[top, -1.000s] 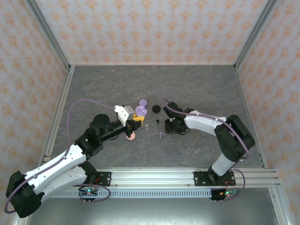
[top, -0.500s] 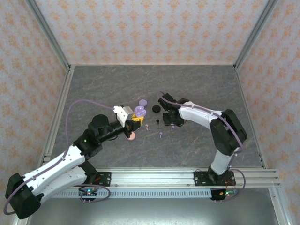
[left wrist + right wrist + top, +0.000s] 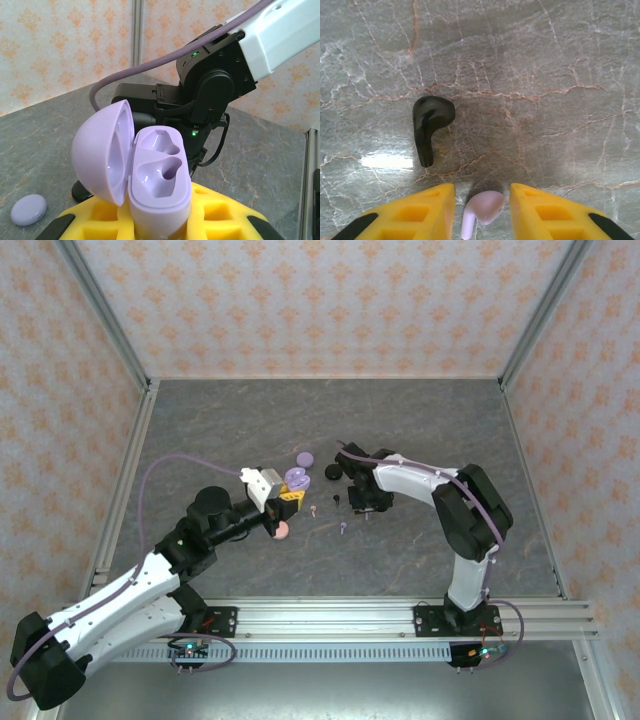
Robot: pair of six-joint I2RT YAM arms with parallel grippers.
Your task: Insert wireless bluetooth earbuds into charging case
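**Lilac case held open on the left, a pale bud between the right fingers**

Yellow-padded left fingers (image 3: 220, 215) are clamped on the base of a lilac charging case (image 3: 160, 185), holding it upright above the grey marbled table (image 3: 420, 420). Its domed lid is swung open to the left in the left wrist view, and both moulded wells in the base are empty. In the top view this case (image 3: 296, 480) sits at the tip of the left arm, near the middle of the table.

The right fingers (image 3: 420, 210) point down at the table, narrowly parted. A pale lilac earbud (image 3: 482, 210) lies between them, with a sliver of gap on each side of its head. Its stem runs off the bottom edge of the right wrist view. A black earbud (image 3: 431, 125) lies flat on the table just beyond the fingers, apart from the pale one.

Two more buds lie loose between the arms: a pinkish earbud (image 3: 314, 510) and a lilac earbud (image 3: 343, 527). A closed lilac case (image 3: 304, 459) and a black case (image 3: 333, 471) rest just beyond the held case, and a pink case (image 3: 282, 531) lies beside the left wrist.
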